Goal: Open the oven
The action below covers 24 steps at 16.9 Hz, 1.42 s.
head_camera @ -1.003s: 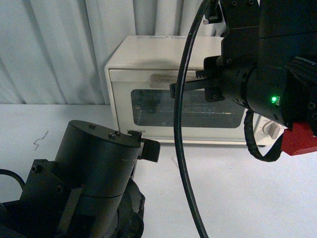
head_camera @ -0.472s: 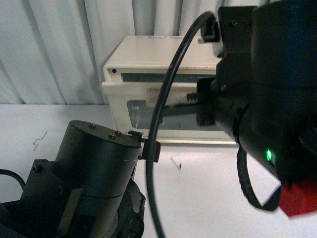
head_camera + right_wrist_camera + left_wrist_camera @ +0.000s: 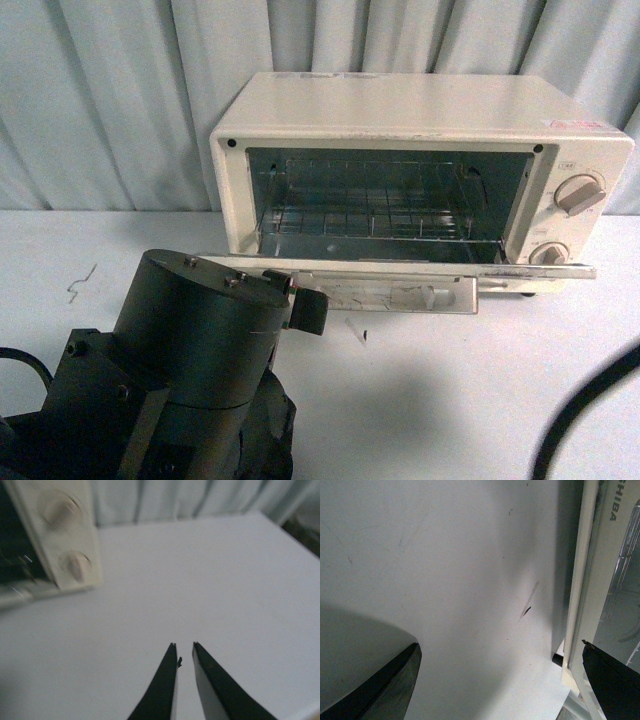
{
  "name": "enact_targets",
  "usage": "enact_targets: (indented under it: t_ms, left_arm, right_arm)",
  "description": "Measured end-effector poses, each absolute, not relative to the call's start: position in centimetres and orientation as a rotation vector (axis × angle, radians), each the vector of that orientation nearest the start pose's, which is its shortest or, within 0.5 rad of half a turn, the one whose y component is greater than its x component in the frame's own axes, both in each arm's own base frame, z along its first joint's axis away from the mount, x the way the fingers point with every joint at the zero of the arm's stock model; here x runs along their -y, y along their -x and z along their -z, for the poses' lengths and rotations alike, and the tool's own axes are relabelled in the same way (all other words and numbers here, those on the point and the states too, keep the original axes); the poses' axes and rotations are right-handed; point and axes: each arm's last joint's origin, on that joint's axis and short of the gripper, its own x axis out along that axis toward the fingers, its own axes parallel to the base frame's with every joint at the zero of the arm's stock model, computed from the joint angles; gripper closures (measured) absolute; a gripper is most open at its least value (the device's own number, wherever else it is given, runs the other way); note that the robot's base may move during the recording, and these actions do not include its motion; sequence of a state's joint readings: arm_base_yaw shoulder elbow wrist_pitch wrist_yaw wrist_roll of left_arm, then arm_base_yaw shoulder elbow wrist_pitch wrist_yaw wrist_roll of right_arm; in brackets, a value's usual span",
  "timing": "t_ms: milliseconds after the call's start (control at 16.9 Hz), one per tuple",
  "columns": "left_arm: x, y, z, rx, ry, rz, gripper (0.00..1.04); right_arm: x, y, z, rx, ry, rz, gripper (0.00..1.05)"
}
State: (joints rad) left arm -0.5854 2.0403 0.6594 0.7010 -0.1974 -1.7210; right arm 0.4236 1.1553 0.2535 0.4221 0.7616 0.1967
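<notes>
Front view has the oven [image 3: 400,190] on the bench [image 3: 560,350], door dropped flat, while only the wrist views show left tool [image 3: 500,680] spread wide, right tool [image 3: 184,652] nearly closed, empty.

A white surface [image 3: 480,380] spreads across the front view, backed by a pale pleated curtain [image 3: 110,100]. A small dark fleck [image 3: 365,335] lies on it, and a thin squiggly mark [image 3: 80,283] sits far left.
</notes>
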Motion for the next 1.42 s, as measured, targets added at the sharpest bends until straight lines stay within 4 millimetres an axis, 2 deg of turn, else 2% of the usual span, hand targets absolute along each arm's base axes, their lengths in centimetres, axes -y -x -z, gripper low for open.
enact_targets:
  t_ms: [118, 177, 295, 354, 413, 472, 531, 590, 649, 826, 1121, 1416]
  left_arm:
    - [17.2, -26.9, -4.9, -0.755, 1.378, -0.256, 0.07]
    - [17.2, -26.9, -4.9, -0.755, 1.378, -0.256, 0.07]
    - [17.2, -26.9, -4.9, -0.754, 1.378, -0.255, 0.07]
    - [17.2, -26.9, -4.9, -0.754, 1.379, -0.255, 0.07]
    - [17.2, -26.9, -5.0, -0.755, 1.379, -0.253, 0.07]
    - [17.2, -26.9, -5.0, -0.753, 1.379, -0.254, 0.07]
    - [17.2, -26.9, -5.0, -0.753, 1.378, -0.255, 0.07]
    - [17.2, -27.0, -5.0, -0.752, 1.379, -0.256, 0.07]
    - [17.2, -27.0, -5.0, -0.751, 1.380, -0.255, 0.07]
    - [17.2, -26.9, -4.9, -0.754, 1.378, -0.257, 0.07]
    - [17.2, -26.9, -4.9, -0.754, 1.378, -0.257, 0.07]
    - [17.2, -26.9, -4.9, -0.754, 1.378, -0.257, 0.07]
  right_arm:
    - [-2.8, -15.3, -12.8, -0.491, -0.082, 0.495, 0.74]
    - [-1.5, -14.8, -12.3, -0.517, -0.203, 0.570, 0.63]
    - [-1.2, -15.2, -11.8, -0.498, -0.353, 0.604, 0.44]
    - [-0.8, -15.7, -10.4, -0.435, -0.412, 0.434, 0.52]
    - [0.0, -15.2, -8.9, -0.492, -0.350, 0.307, 0.63]
    - [0.3, -16.2, -11.6, -0.238, -0.283, 0.140, 0.73]
    - [0.1, -15.8, -15.1, 0.032, -0.177, 0.019, 0.84]
    - [0.0, -15.1, -16.2, 0.092, -0.101, -0.004, 0.95]
    - [0.0, -14.8, -15.9, 0.034, -0.055, 0.003, 1.03]
    - [0.0, -13.3, -16.9, 0.067, -0.017, 0.000, 1.03]
    - [0.0, -11.6, -17.0, 0.010, -0.007, 0.001, 1.03]
    - [0.0, -11.1, -16.9, 0.009, -0.006, 0.001, 1.03]
